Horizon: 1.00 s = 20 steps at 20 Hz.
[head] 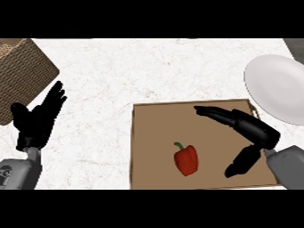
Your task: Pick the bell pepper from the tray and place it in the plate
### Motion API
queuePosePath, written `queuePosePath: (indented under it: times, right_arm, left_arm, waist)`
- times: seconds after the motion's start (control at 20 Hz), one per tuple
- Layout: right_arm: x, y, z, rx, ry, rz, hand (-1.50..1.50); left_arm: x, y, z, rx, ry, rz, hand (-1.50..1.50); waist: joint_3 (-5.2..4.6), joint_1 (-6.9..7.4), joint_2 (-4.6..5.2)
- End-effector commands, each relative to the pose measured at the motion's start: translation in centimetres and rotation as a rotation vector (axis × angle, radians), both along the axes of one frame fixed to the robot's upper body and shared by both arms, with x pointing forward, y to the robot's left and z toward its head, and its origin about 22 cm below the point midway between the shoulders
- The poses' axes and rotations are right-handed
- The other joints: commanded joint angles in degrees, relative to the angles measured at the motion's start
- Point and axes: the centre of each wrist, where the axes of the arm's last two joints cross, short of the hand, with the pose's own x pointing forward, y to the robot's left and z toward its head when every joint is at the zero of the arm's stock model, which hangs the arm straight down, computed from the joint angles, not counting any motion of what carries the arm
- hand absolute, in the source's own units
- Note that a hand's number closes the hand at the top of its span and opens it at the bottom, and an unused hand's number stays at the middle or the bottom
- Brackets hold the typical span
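Grey forearm of the right hand (254,129) enters from the lower right, nearest the viewer, and reaches over the brown tray (155,116). Fingers spread and extended, thumb hanging below and apart; nothing between them. Held open like this, probably to leave room for closing round the pepper.

Bell pepper (186,160): red, green stem, lying on the tray floor just left of the thumb, below the fingers. Not touched. Judged step: approach before the grasp; the hand must come down and left to bracket it.

Plate (282,89): white, on the table (141,71) beyond the hand and to its right, its rim overlapping the tray's far right corner. Close placement keeps the carry short; the tray edge between pepper and plate calls for a lift first.

Left hand (37,116): open, fingers straight and pointing up, at rest over the table well left of the tray. Takes no part at present.

Woven basket (13,75): sits above and left of the left hand, far from the work.
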Motion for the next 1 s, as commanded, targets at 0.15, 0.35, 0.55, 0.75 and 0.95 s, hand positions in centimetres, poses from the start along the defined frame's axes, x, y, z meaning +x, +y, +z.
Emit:
queuePosePath:
  times: [0.15,0.35,0.55,0.75,0.95]
  right_arm:
    - [-0.9,2.5,1.6,-0.207,-0.002,0.054,-1.5]
    - [-0.7,3.2,2.6,-0.332,-0.059,0.016,-1.5]
    - [-1.8,5.4,1.3,-0.417,-0.061,0.034,-1.5]
    - [0.6,6.5,1.4,-0.513,-0.042,0.062,-1.5]
    - [-2.6,8.0,1.2,-0.529,-0.023,0.084,-1.5]
  left_arm:
    - [0.4,-0.2,0.7,0.014,-0.006,0.014,0.0]
    - [-0.9,1.1,0.3,-0.006,-0.008,-0.01,0.0]
    - [0.2,-1.5,0.4,-0.005,-0.005,-0.001,0.0]
    - [-0.8,-1.6,0.3,-0.001,-0.019,0.01,0.0]
    - [0.9,-0.3,0.6,0.005,0.011,-0.001,0.0]
  waist:
    - [0.0,-0.05,-0.03]
    - [-0.01,0.21,-0.04]
    - [0.01,0.06,0.02]
    - [0.02,0.55,0.08]
    - [0.01,-0.16,0.04]
